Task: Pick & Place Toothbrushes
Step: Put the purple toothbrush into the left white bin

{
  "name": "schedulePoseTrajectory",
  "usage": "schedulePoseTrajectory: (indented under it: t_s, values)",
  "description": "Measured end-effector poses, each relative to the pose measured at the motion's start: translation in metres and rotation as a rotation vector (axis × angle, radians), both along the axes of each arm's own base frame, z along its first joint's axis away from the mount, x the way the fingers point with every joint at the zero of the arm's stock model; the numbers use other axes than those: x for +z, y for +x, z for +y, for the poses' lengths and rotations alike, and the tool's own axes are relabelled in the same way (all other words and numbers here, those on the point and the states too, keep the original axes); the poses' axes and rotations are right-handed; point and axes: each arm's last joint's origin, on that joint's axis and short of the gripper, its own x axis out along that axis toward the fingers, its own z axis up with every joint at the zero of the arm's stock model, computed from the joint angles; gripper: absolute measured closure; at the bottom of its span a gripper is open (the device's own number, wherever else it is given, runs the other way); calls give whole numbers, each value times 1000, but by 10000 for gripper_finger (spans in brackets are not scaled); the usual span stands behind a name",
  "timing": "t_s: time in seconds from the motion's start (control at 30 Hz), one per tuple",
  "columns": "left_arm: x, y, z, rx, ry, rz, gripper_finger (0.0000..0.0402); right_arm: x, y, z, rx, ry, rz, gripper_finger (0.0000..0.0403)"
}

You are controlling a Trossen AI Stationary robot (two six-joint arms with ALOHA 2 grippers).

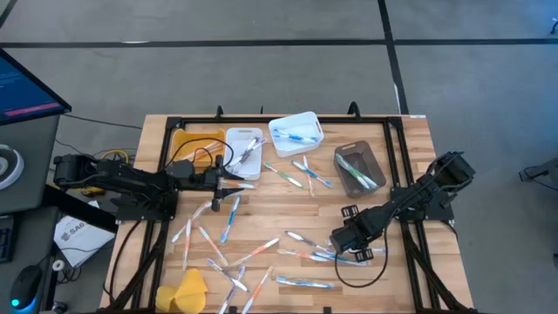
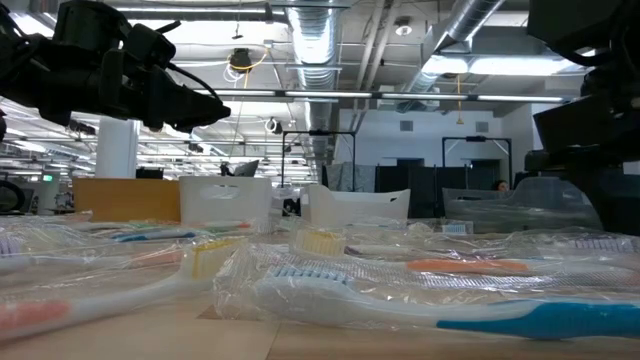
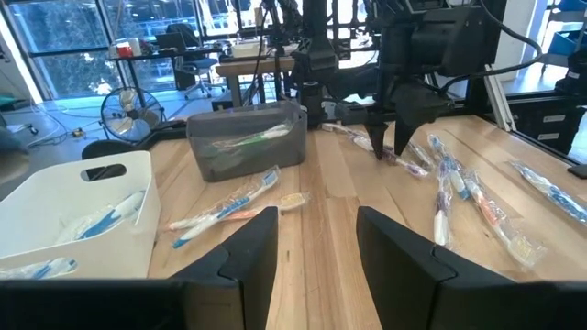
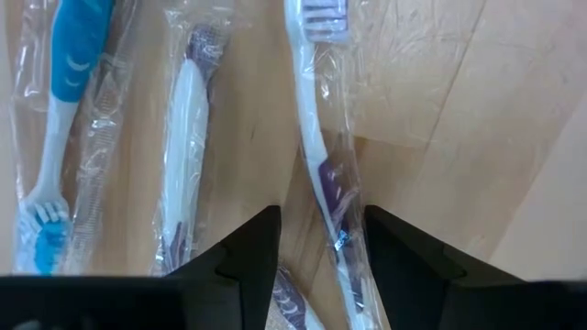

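- Presently, your left gripper [image 1: 234,181] hangs above the table [image 1: 410,157] beside the rear bins; its fingers [image 3: 246,249] stand apart with bare wood between them, holding nothing.
- Your right gripper [image 4: 321,240] is low over the front right part of the table, its jaws parted on either side of a wrapped toothbrush with a white and purple handle [image 4: 316,156]. You cannot tell from these views whether the pads touch the wrapper.
- Beside that one lie a wrapped white-handled toothbrush [image 4: 188,128] and a wrapped blue-handled toothbrush [image 4: 64,101], each apart from the fingers.
- Most toothbrushes [image 1: 228,249] lie scattered loose across the front half of the table, each in a clear sleeve. A few more lie between the bins and the middle [image 1: 305,173].
- Along the rear edge stand four bins: an orange bin [image 1: 188,142], a white bin [image 1: 245,150], a second white bin [image 1: 296,133] set askew, and a dark grey bin [image 1: 357,166]. The two white bins and the dark grey one each hold toothbrushes; the orange bin has pale items inside.
- A yellow lump [image 1: 185,290] sits at the front left corner.
- Printing shows on a white bag [image 1: 74,231] on the floor left of the table, but it cannot be read with confidence. No brand is legible on any wrapper.
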Motion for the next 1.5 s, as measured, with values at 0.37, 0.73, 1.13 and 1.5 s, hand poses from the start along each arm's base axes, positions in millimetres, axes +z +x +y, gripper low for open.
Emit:
schedulePoseTrajectory:
  t_s: [0.37, 0.73, 1.13, 1.5]
  values:
    - [0, 0, 0, 0, 0, 0, 256, 0, 0, 0, 4, -3, 3, 252]
    - [0, 0, 0, 0, 0, 0, 256, -1, 0, 0, 5, -1, -2, 248]
    - [0, 0, 0, 0, 1, 0, 256, -1, 0, 0, 5, -1, -4, 252]
    - [0, 0, 0, 0, 4, 0, 256, -1, 1, 0, 42, -4, -6, 274]
